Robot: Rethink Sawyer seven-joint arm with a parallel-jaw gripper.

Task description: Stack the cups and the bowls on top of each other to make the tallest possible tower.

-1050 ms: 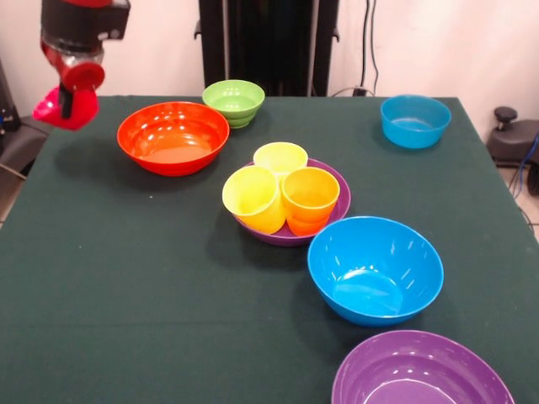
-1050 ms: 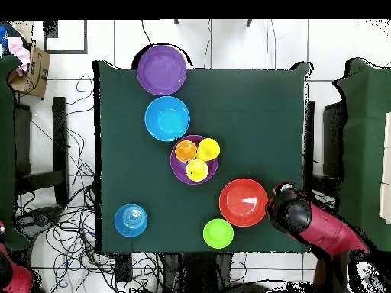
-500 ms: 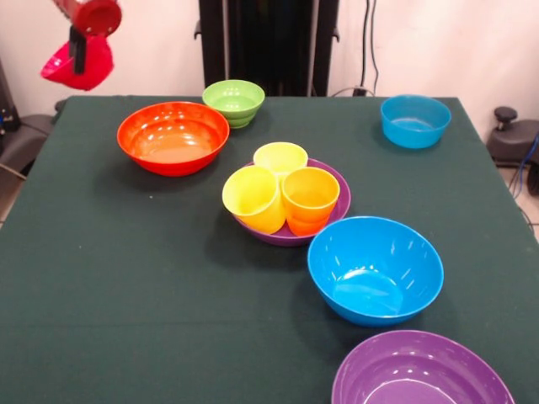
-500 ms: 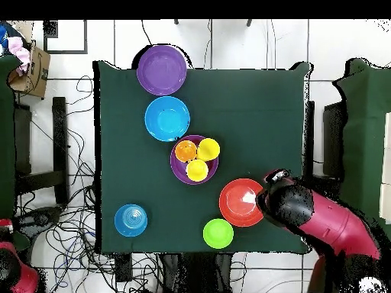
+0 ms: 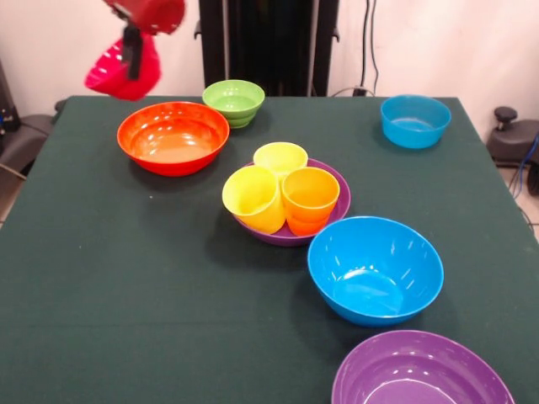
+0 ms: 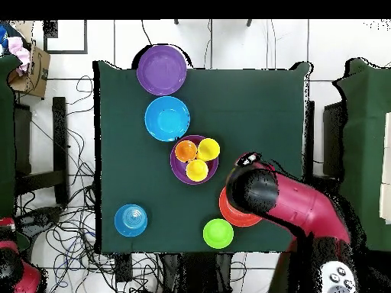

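My gripper (image 5: 131,66) hangs high at the top left, shut on the rim of a small red bowl (image 5: 118,76) that tilts in the air, just left of and above the large orange bowl (image 5: 173,136). In the overhead view my arm (image 6: 258,191) covers most of the orange bowl (image 6: 231,219) and hides the red bowl. A purple bowl (image 5: 343,199) in the middle holds two yellow cups (image 5: 253,198) (image 5: 280,158) and an orange cup (image 5: 310,198). A small green bowl (image 5: 233,101) stands behind the orange one.
A large blue bowl (image 5: 375,269) and a second purple bowl (image 5: 421,370) sit at the near right. A small blue bowl (image 5: 415,120) stands at the far right. Cables and stands surround the table (image 6: 260,114) in the overhead view.
The gripper has risen and swung right with the red bowl, from beyond the table's left edge to a spot near the orange bowl. The bowls and cups on the table have not moved.
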